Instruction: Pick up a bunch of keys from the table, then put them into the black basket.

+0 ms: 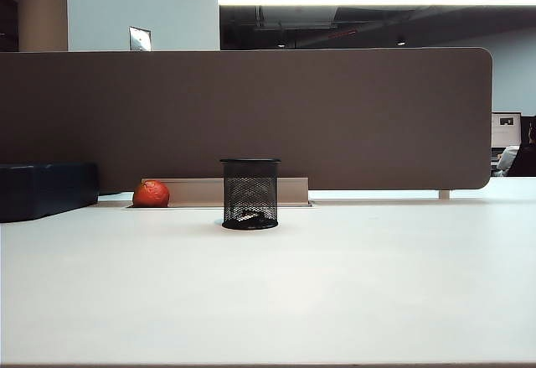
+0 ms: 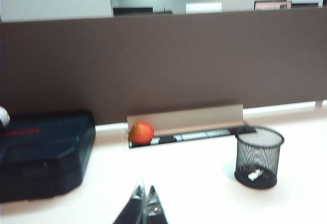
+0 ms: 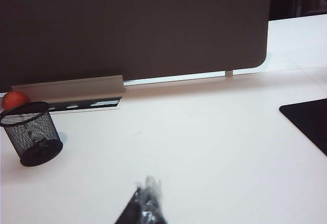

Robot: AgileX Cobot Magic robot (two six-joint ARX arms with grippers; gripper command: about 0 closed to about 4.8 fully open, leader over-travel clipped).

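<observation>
standing upright on the white table (image 1: 335,301), the black basket (image 1: 249,194) holds the bunch of keys (image 1: 251,216), a dark cluster with a pale tag lying on its base and visible through the mesh. the exterior view takes in the basket, a red-orange ball (image 1: 151,194) beside a pale cable tray (image 1: 289,190) at the foot of the brown partition (image 1: 251,108), and the end of a dark blue case (image 1: 46,190) at far left, but neither arm appears in it. the left wrist view adds what that one lacks: the left gripper (image 2: 144,209) low in the foreground, its two fingers pressed together with nothing between them, well short of the basket (image 2: 258,156), with the keys (image 2: 254,172) again seen at the bottom; the case (image 2: 43,152) shows here with red lettering on its lid, and the ball (image 2: 141,132) sits in the tray slot. the right wrist view alone reveals a flat black mat (image 3: 309,122) at the table's edge, and the right gripper (image 3: 148,203), fingers likewise together and empty, above bare tabletop, apart from the basket (image 3: 31,140) with the ball (image 3: 14,99) just behind it.
</observation>
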